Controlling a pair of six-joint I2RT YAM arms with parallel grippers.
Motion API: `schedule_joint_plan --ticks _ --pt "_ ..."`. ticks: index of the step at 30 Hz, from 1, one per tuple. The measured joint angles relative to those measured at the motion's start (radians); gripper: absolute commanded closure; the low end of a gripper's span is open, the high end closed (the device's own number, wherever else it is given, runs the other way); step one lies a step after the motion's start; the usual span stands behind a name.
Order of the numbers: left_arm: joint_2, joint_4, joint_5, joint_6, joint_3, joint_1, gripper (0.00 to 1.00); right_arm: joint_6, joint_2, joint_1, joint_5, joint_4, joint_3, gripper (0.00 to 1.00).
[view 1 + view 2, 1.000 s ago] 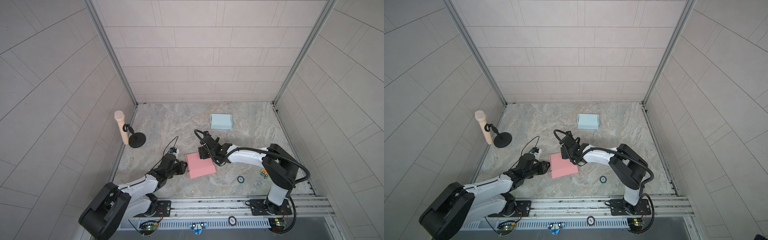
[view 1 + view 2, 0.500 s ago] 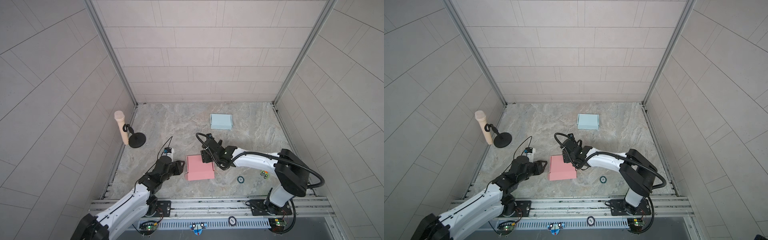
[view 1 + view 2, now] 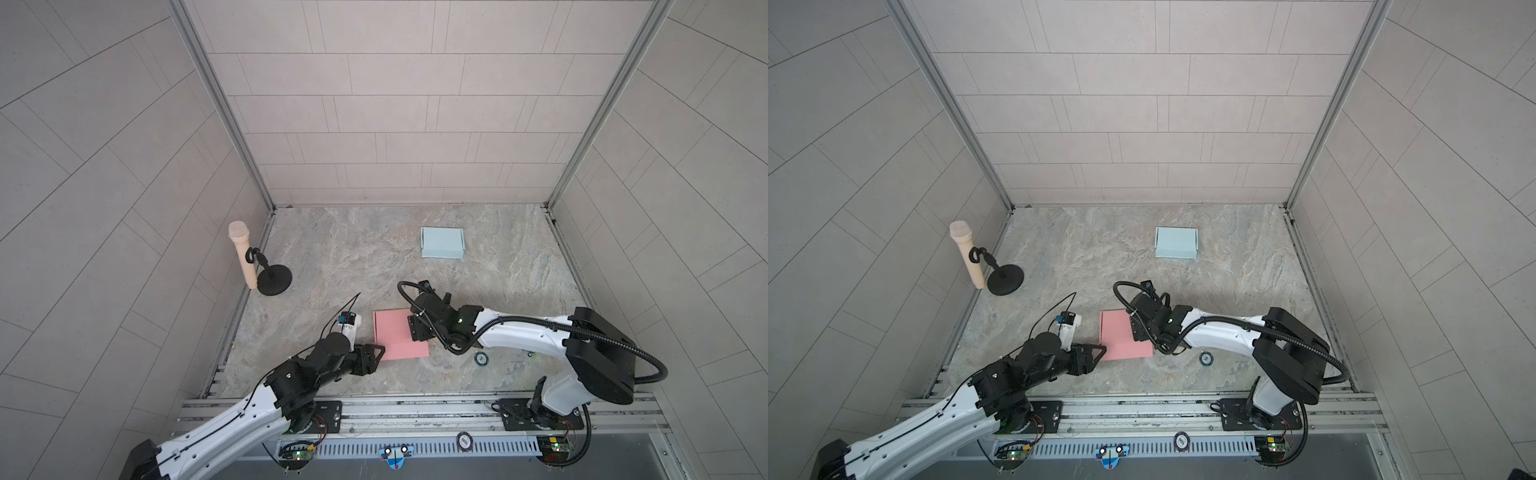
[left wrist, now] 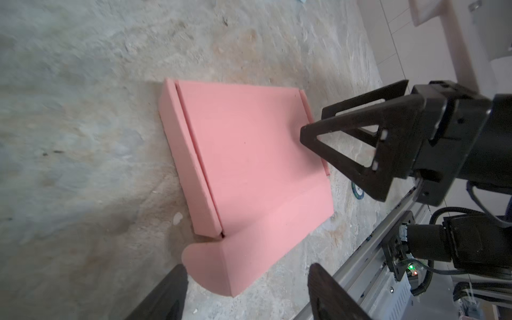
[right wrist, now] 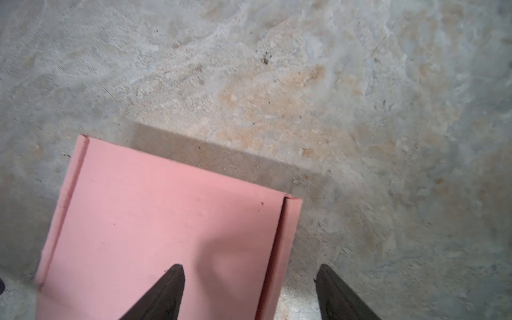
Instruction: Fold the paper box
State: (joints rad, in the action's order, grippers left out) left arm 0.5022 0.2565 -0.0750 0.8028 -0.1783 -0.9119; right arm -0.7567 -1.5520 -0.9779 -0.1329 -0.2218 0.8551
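both top views: high over the front rail (image 3: 415,405), looking down at the whole table (image 3: 353,249), far off, nearly the same scene | left wrist: low and close behind the left hand (image 4: 245,270), facing the pink box (image 4: 249,155) and the right hand (image 4: 312,124) | right wrist: close above, looking down on that box's corner and table

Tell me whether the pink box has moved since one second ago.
Yes. The pink box turned slightly clockwise in both top views: its near edge, slanted before, now runs almost parallel to the front rail.
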Motion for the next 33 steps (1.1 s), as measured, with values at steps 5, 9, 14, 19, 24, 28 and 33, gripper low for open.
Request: schedule_joint_plan --ticks 5,9,14,19,24,28,33 --pt "0.122 -0.055 0.054 0.039 0.0 -0.084 0.27 -0.032 0.027 -0.027 0.008 0.037 -0.041 0.2" --pt "0.179 -0.092 0.083 0.05 0.0 -0.097 0.29 -0.044 0.03 -0.044 0.014 0.061 -0.043 0.2" --pt "0.208 -0.116 0.103 0.051 -0.009 -0.097 0.3 -0.062 0.03 -0.056 0.02 0.089 -0.048 0.2" --pt "0.234 -0.153 0.103 0.058 -0.01 -0.105 0.32 -0.085 0.026 -0.082 0.019 0.107 -0.051 0.2" --pt "0.23 -0.147 0.111 0.065 -0.01 -0.116 0.32 -0.111 0.019 -0.117 -0.006 0.108 -0.051 0.2" --pt "0.225 -0.135 0.126 0.065 -0.01 -0.116 0.33 -0.128 0.012 -0.139 -0.026 0.108 -0.051 0.2" --pt "0.226 -0.13 0.153 0.066 -0.008 -0.116 0.41 -0.138 0.009 -0.149 -0.036 0.106 -0.051 0.2"
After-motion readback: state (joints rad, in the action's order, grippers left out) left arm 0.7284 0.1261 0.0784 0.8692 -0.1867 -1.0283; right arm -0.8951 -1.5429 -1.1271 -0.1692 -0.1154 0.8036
